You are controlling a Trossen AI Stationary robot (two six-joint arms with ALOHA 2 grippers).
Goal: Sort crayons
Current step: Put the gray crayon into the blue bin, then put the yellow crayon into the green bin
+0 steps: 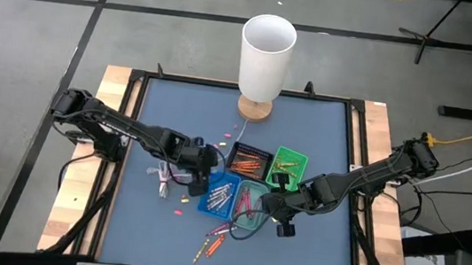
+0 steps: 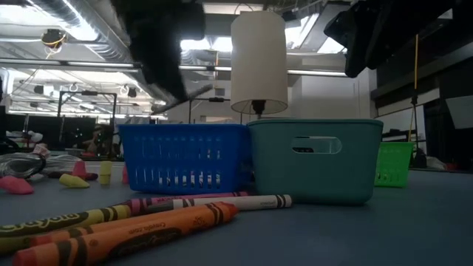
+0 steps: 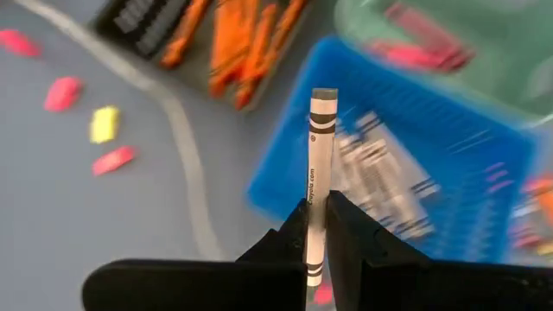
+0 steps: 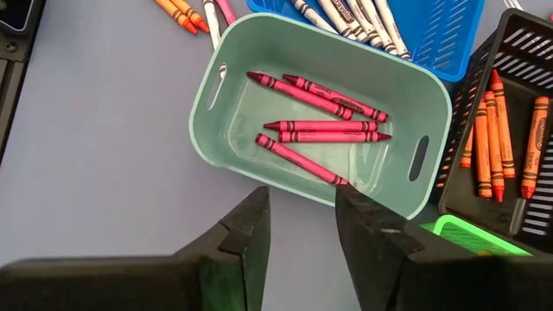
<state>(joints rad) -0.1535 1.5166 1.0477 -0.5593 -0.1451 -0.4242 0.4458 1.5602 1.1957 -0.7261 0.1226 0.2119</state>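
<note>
Table (image 1: 157, 123): left pincer (image 3: 316, 226) clamps white crayon (image 3: 318, 173) over blue tray (image 3: 449, 147), probably for dropping; right pincer (image 4: 298, 226) partly open, empty above teal tray (image 4: 216, 112).

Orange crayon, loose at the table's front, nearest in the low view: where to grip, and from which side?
Take the orange paper-wrapped crayon mid-shaft from straight above, jaws across its width. It lies flat on the blue table, so no side approach gets under it. Other crayons, including a yellow crayon, lie close alongside, so finger room there looks tight.
</note>
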